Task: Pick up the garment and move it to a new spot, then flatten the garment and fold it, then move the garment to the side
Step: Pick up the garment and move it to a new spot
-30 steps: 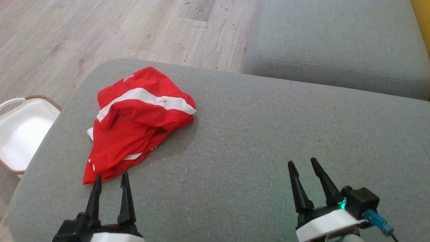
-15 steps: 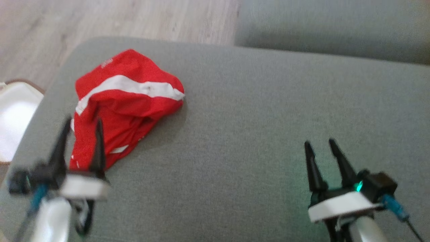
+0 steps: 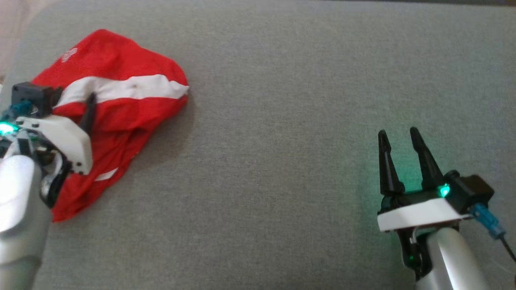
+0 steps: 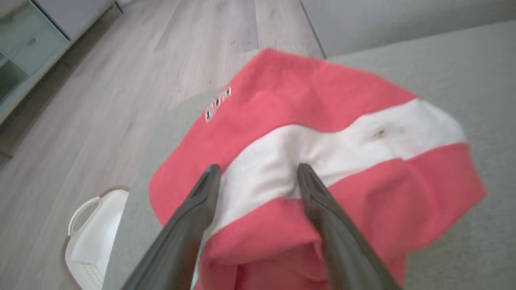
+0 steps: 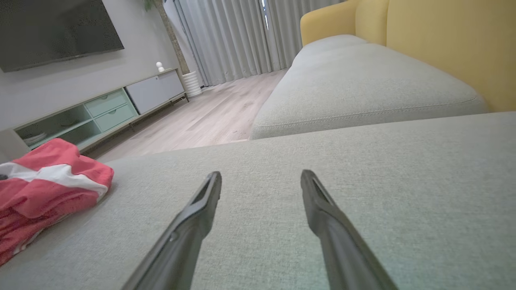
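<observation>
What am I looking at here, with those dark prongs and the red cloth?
A two-armed robot. One picture looks down from its head; the other two look along each arm's pincer. A crumpled red garment with a white stripe lies on a grey cushion. The left pincer hovers open over the stripe; whether it touches is unclear. The right pincer is open above bare cushion. Nothing is held.

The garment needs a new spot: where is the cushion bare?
The grey fabric cushion lies bare between the crumpled red white-striped garment and the open right gripper. Crowded at left, where the left gripper hangs over it.
</observation>
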Robot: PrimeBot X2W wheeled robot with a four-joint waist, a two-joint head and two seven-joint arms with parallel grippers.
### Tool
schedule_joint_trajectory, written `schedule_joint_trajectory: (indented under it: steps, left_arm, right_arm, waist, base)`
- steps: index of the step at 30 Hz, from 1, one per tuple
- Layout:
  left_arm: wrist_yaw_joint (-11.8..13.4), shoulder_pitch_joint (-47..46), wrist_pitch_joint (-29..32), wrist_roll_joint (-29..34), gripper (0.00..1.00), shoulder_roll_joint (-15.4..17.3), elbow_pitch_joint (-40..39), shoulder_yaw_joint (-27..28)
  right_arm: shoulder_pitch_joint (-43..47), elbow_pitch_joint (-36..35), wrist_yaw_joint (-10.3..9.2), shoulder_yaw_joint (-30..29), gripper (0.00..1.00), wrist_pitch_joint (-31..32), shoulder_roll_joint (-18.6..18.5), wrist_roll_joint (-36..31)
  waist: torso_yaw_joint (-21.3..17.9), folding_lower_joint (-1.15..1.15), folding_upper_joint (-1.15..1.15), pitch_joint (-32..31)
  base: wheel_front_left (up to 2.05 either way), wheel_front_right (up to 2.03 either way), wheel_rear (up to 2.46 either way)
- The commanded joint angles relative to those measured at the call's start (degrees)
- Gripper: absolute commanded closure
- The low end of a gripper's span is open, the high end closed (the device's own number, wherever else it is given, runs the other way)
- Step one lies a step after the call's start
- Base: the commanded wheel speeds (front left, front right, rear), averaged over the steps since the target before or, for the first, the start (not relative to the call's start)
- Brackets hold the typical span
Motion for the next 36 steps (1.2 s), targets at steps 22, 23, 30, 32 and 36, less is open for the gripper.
schedule_joint_trajectory:
  steps: [22, 23, 30, 32, 36]
  left_arm:
    - [3.16, -9.54, -18.46, -5.8, 1.0, 6.41, -1.05, 0.34]
    - [3.51, -9.54, -19.23, -5.94, 1.0, 6.31, -2.23, 0.66]
    - [5.02, -7.47, -18.91, -6.16, 1.0, 4.31, -11.02, -0.48]
    - [5.33, -6.42, -17.64, -6.1, 1.0, 3.4, -14.0, -1.65]
    - [6.18, -4.39, -14.98, -5.58, 1.0, 0.92, -19.25, -4.74]
  right_arm:
    - [-1.1, -1.24, 0.43, 2.37, 0.0, -0.62, -0.3, 0.6]
    - [-0.91, -1.14, 0.43, 2.52, 0.0, -0.62, -0.3, 0.78]
    - [-0.25, -0.77, 0.43, 3.26, 0.0, -0.62, -0.3, 1.47]
    - [-0.25, -0.87, 0.43, 3.51, 0.0, -0.62, -0.3, 1.5]
    - [-0.65, -1.35, 0.43, 3.5, 0.0, -0.62, -0.3, 1.52]
  waist:
    - [-2.24, -0.02, 0.0, -4.02]
    - [-2.31, -0.02, 0.0, -4.55]
    - [-3.42, -0.02, 0.0, -6.69]
    - [-4.33, -0.02, 0.0, -7.04]
    - [-6.96, -0.02, 0.0, -7.02]
  base:
    - [0.0, 0.0, 0.0]
    - [0.0, 0.0, 0.0]
    - [0.0, 0.0, 0.0]
    - [0.0, 0.0, 0.0]
    - [0.0, 0.0, 0.0]
